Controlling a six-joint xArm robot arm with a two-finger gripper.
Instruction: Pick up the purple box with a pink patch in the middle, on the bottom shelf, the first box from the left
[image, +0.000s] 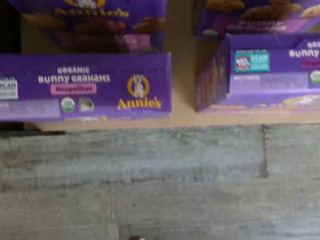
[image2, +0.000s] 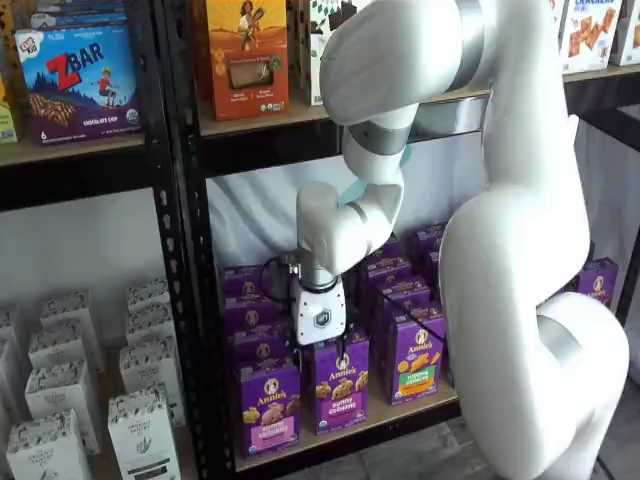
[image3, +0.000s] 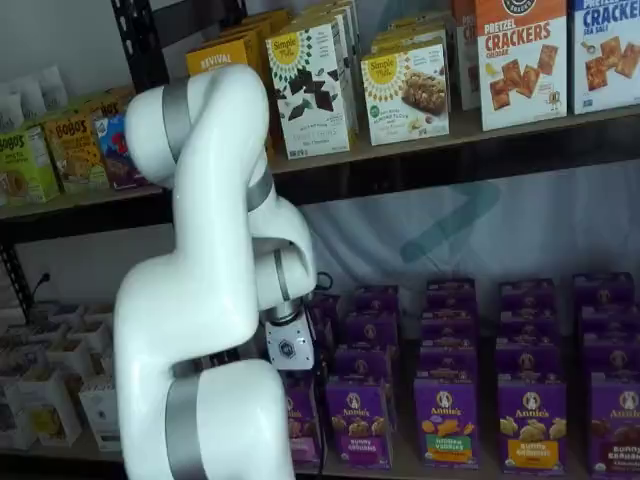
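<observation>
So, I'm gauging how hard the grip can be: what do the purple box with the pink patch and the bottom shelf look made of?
The purple box looks like thin printed paperboard, slightly glossy, with crisp folded edges. The bottom shelf looks like tan wood or fibreboard, matte, with a plain flat face showing between the cartons; which of the two is unclear.

Z Bar carton (image2: 78, 82), cracker boxes (image3: 520, 62)

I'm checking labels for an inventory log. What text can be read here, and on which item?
"ORGANIC BUNNY GRAHAMS", "Neapolitan", "Annie's": top of the purple box, wrist view.
"ZBAR", "CHOCOLATE CHIP": blue box, upper shelf.
"CRACKERS": orange-topped box.
"Simple Mills": white box.
"REVIVAL": yellow box.
"BOBO'S": green box.
Smaller print: too blurred.
</observation>
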